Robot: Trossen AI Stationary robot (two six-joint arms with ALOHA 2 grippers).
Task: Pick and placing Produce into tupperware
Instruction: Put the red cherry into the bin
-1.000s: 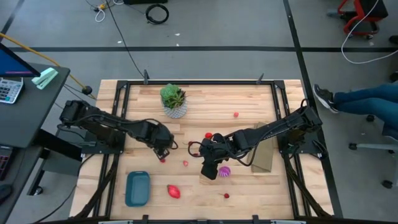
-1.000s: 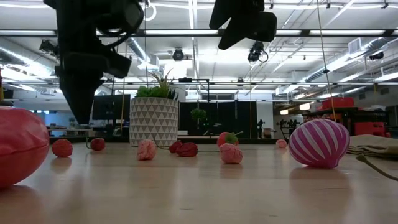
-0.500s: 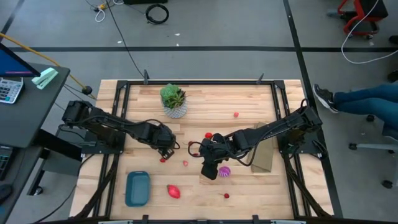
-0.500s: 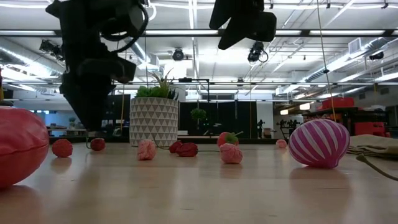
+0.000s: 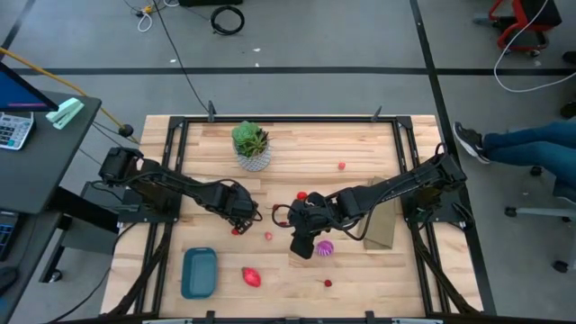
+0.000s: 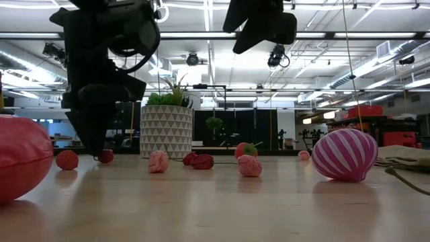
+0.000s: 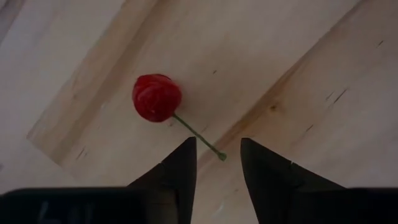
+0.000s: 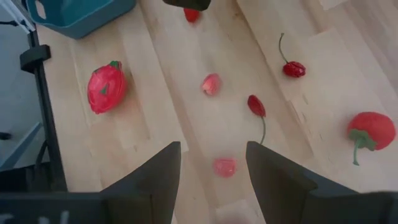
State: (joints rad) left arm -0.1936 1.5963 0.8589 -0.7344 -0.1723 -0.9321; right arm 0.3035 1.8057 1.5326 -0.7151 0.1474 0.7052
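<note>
A: Left to right, quick. Far left, off the bench [image 5: 360, 148], a grey side desk with a calculator [image 5: 13, 129]; its keys can't be read. No readable writing or brand anywhere.

B: Tupperware?

A: Blue-teal tray [image 5: 199, 272] at the near left of the bench, nothing visible inside. In the right wrist view it's cut off at the frame edge [image 8: 81, 15].

B: Left gripper?

A: Left gripper [image 5: 239, 219] is low over a small red cherry [image 5: 237, 231], left of centre. In the left wrist view the fingers [image 7: 180, 165] stand apart with a narrow gap, holding nothing; the cherry [image 7: 157, 98] lies just ahead of the tips and its green stem runs back toward the gap. In the low view that arm is a dark mass, fingertips pointing down by the cherry.

B: Other produce?

A: Oval red-pink piece [image 5: 252, 276] just right of the tray, on the near side; in the low view it's cut off at the left edge [image 6: 20, 158]. Small pink piece [image 5: 268, 237] near the middle. White pot with green plant [image 5: 251, 148] at the far side. Tiny red piece [image 5: 328, 283] near the front edge, another [image 5: 342, 166] further back.

B: Right gripper?

A: Right gripper [image 5: 304, 247] hovers at centre, just left of the purple ribbed ball [image 5: 324, 247]. Fingers [image 8: 155, 180] are apart and hold nothing. Tan cloth partly under the right arm.

B: Far right?

A: A person's legs and shoe [image 5: 470, 141], cut off by the frame.
</note>
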